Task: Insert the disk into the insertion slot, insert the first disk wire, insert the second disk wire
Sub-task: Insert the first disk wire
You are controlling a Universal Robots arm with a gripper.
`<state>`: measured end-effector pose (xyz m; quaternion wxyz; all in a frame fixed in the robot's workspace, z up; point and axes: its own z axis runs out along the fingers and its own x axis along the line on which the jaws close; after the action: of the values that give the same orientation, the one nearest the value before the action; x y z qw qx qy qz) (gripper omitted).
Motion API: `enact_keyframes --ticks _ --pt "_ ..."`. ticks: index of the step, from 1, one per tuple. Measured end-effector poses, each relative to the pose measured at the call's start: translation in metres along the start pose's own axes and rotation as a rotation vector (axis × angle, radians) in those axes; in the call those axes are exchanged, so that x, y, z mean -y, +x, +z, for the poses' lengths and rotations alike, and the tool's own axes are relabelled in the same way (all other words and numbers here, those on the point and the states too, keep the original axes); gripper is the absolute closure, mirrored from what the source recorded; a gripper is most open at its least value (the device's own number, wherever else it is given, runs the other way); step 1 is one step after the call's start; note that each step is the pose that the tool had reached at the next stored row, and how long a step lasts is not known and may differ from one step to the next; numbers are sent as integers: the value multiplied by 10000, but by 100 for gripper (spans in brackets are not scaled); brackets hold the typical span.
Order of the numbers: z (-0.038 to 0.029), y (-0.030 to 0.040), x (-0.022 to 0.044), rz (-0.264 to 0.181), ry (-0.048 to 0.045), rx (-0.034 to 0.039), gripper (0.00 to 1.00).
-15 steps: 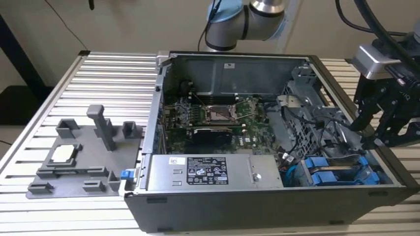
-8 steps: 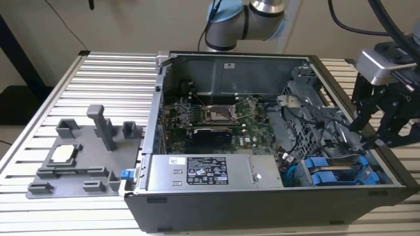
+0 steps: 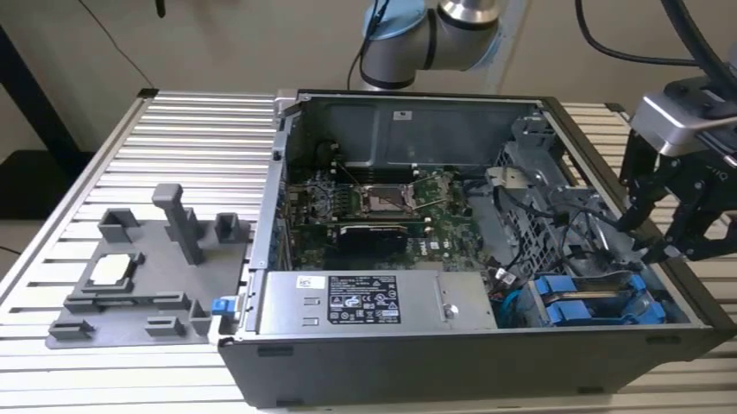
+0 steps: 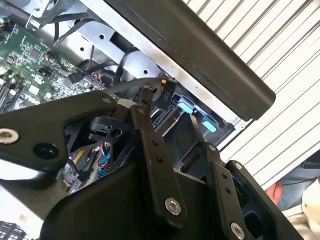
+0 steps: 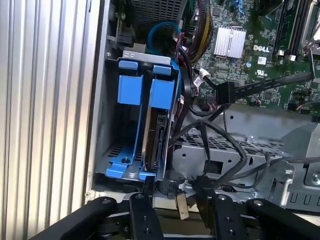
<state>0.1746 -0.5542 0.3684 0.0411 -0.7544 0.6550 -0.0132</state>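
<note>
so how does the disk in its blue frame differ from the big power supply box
The disk stands on edge in a bright blue frame; the power supply box is plain grey metal with a black sticker. The box is far larger than the disk. In the exterior view the box lies along the near wall, and the disk sits in the corner at the exterior view's right. Both are inside the open computer case.

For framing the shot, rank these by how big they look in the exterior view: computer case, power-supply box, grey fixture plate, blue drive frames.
1. computer case
2. grey fixture plate
3. power-supply box, not far behind the plate
4. blue drive frames, even taken together
</note>
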Motion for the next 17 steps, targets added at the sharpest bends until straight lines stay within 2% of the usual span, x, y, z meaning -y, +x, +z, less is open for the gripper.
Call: enact_keyframes --ticks 6,9,17 --pt "14 14 107 -319 -11 26 54" --pt "17 12 127 -371 -34 17 54" --pt "18 12 130 -374 -35 18 54"
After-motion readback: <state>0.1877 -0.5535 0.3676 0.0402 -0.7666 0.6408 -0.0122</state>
